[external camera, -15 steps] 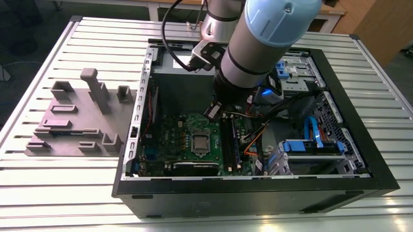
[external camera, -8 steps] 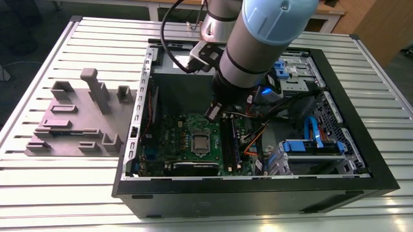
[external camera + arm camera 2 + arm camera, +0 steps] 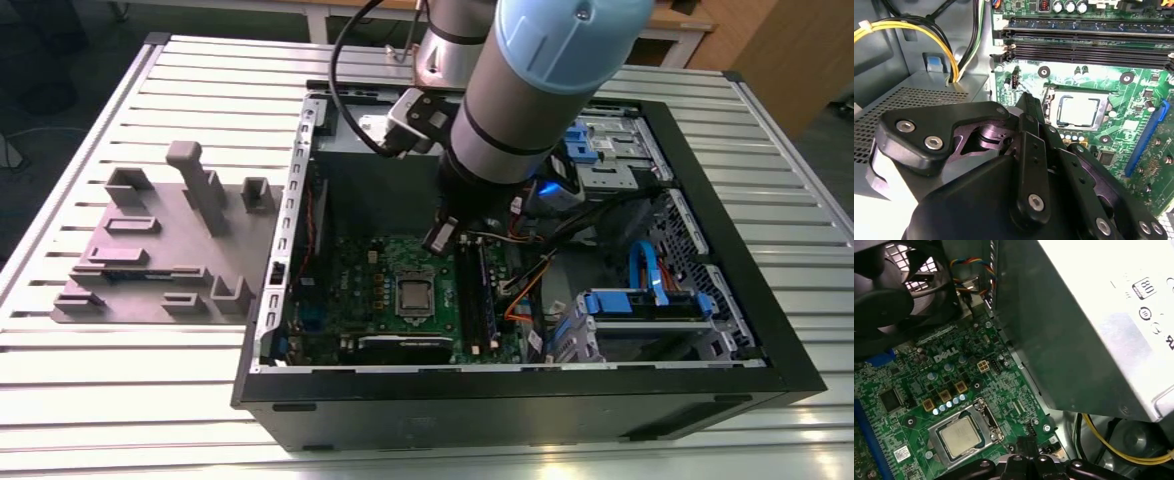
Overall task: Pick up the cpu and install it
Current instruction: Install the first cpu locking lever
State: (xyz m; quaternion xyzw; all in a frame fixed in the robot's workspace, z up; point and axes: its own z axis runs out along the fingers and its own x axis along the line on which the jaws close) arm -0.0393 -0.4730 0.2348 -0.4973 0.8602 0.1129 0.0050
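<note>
The cpu (image 3: 416,296) already lies flat inside the silver socket frame (image 3: 415,271) on the green motherboard (image 3: 350,290), roughly in the middle of the open computer case (image 3: 747,300), which lies on its side on the slatted tabletop (image 3: 120,390). In both wrist views its shiny square top (image 3: 1077,110) (image 3: 959,437) sits level within the frame, with no tilt that I can make out. Whether the frame's retaining latch is locked down cannot be told.

The hand (image 3: 442,238) hangs inside the case above the board, at the end of the grey arm (image 3: 534,90). It carries nothing: in the second wrist view the black finger linkage (image 3: 1029,150) is drawn together to a narrow tip with nothing between the pads, so I judge it clenched and empty. It is near the chip but clear of it.

The relation that matters: in the exterior view the chip lies toward the near side of the case from the hand and slightly to that view's left, lower down on the board. The hand's tip is over the stretch of board between the socket and the grey power supply box (image 3: 1089,335), beside the memory slots (image 3: 475,290). The chip is square, so it offers no long axis; its edges run in line with the board's edges.

A grey fixture block (image 3: 154,250) with upright pegs stands on the tabletop outside the case, on the exterior view's left, well apart from the hand.
</note>
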